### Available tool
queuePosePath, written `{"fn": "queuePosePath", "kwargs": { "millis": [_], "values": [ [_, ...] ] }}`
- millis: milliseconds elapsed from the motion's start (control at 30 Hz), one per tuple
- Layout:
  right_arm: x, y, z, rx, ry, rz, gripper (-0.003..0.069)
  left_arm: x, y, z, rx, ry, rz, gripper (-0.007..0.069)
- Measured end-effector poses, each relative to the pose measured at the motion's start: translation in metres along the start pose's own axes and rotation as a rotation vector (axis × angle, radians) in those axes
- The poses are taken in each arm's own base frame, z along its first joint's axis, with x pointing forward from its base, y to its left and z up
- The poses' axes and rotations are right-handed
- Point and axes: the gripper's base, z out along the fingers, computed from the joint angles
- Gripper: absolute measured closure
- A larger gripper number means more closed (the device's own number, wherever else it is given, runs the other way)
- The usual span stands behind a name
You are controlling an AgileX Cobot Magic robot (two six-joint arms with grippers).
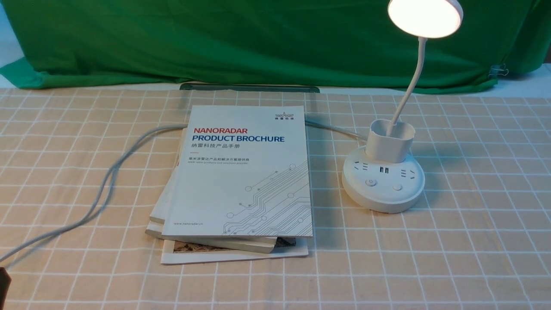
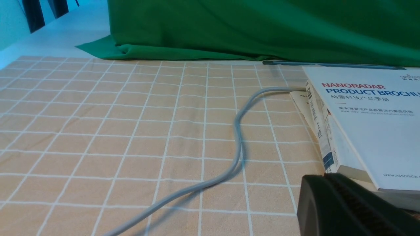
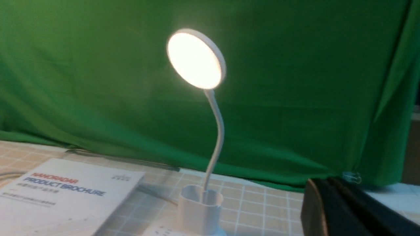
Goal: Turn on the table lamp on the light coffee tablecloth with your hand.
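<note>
Left gripper [image 2: 331, 196]: only a black tip shows, low over the light coffee tablecloth [image 1: 473, 241], approx. 8 o'clock from the brochure stack [image 1: 241, 181] & well apart from it. Its jaws are together.

Grey cable [image 1: 107, 181] lies flat on the cloth, snaking from the front view's 8 o'clock edge to the stack's left side.

Stack = a few booklets, mid-cloth. Top cover reads "NANORADAR PRODUCT BROCHURE".

Table lamp [image 1: 383, 181] stands at 3 o'clock of the stack, near, not touching. Its base, w/ sockets & 2 buttons, faces the camera. Neck rises from the cup holder toward 1 o'clock. Disc head is lit, warm white.

Right gripper [image 3: 328, 203]: dark blurred mass in its wrist view, clear of the lamp. It's shut.

Green backdrop [image 1: 215, 38] at 12 o'clock.
</note>
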Motion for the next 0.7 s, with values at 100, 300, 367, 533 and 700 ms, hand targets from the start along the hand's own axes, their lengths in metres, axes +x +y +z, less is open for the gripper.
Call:
{"fn": "queuePosePath", "kwargs": {
  "millis": [100,300,367,533,700],
  "values": [
    [0.034,-0.005,-0.007,0.094,0.049,0.027,0.0631,0.0,0.0,0.0,0.0,0.0,0.0,0.0603],
    [0.07,-0.009,-0.018,0.211,0.144,0.06,0.0631,0.0,0.0,0.0,0.0,0.0,0.001,0.0603],
    [0.074,-0.009,-0.019,0.21,0.18,0.056,0.0631,0.0,0.0,0.0,0.0,0.0,0.001,0.0603],
    [0.079,-0.006,-0.02,0.159,0.243,0.052,0.0631,0.0,0.0,0.0,0.0,0.0,0.001,0.0603],
    [0.081,-0.005,-0.02,0.137,0.258,0.049,0.0631,0.0,0.0,0.0,0.0,0.0,0.001,0.0603]
  ]
}}
